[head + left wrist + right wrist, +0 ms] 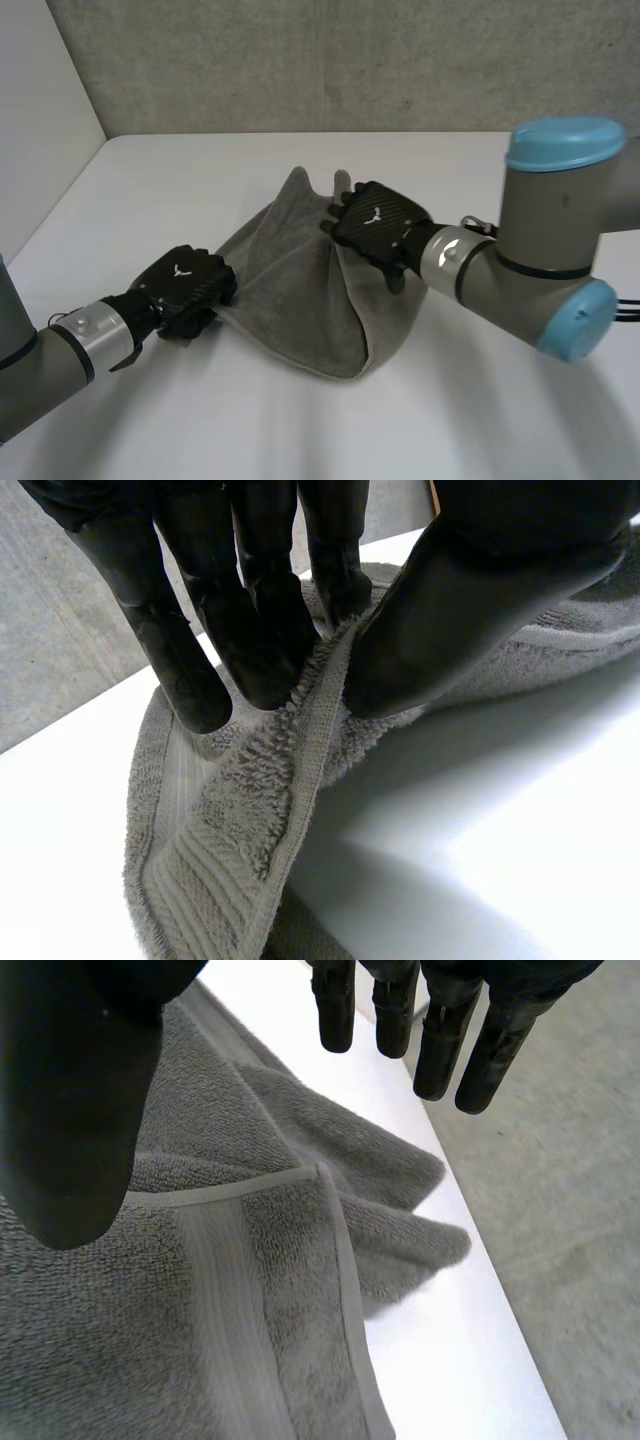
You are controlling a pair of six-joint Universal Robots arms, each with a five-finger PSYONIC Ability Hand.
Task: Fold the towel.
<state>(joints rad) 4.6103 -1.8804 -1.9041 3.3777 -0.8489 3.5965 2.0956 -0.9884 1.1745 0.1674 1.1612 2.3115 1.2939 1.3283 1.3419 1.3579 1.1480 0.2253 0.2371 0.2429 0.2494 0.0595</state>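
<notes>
Head view: one left hand (185, 287) pinches the hem at the 9 o'clock edge of the single grey towel (290, 300), bunched on the white table (450, 420). At its 1 o'clock, one right hand (375, 225) is spread, grasping nothing.

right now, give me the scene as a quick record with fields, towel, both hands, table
towel: grey towel, bunched and rumpled, not lying flat, no neat fold
left hand: left hand at the towel's near-left edge, thumb and fingers pinching the hem
right hand: right hand over the towel's far side, fingers straight and apart from the thumb, nothing pinched
table: white table, the towel near its middle
task status: fold not done
</notes>
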